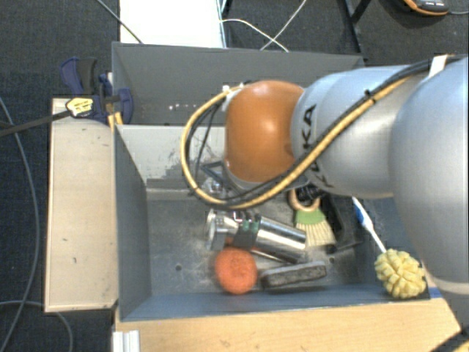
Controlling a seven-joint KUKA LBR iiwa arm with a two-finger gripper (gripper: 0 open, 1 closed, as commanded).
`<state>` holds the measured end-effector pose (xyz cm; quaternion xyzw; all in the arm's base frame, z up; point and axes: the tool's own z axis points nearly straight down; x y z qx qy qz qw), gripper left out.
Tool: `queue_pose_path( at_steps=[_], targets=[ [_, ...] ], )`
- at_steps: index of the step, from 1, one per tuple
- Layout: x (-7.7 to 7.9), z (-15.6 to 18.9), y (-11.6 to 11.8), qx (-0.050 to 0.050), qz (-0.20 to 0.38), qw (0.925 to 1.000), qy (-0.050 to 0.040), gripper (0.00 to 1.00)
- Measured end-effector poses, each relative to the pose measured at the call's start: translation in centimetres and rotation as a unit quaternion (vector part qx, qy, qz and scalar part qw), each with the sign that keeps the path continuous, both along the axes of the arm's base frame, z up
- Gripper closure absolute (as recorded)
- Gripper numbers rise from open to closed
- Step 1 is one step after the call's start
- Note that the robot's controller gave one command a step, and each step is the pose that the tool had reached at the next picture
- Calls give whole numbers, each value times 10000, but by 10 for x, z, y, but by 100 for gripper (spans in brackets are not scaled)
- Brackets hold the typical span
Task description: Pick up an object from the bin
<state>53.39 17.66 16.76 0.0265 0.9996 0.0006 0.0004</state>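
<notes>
My gripper (217,177) shows as a dark part under the arm's orange cover, above the middle of the bin floor. Just below it lies a shiny metal cylinder (267,238) on its side, with a small green and red piece (246,229) on top near its left end. In front of the cylinder rests an orange fuzzy ball (235,270). A dark grey flat bar (294,276) lies right of the ball, by the front wall. Whether the gripper touches the cylinder is hidden.
A small brush with a green band and straw bristles (313,226) lies right of the cylinder. A yellow knobbly sponge head on a blue-white handle (400,273) sits in the front right corner. The big arm covers the bin's right and back. The bin's left floor is bare.
</notes>
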Motion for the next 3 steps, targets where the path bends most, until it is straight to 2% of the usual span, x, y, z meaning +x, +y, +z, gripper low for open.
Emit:
queue_pose_path(
  at_steps=[1, 2, 3],
  targets=[
    [50, -4, 26, 30, 137, 9999, -21, 0],
    [-23, -95, -1, 10, 2920, 9564, 1, 0],
    [-23, -55, -27, 37, 1086, 9941, -65, 0]
  ],
)
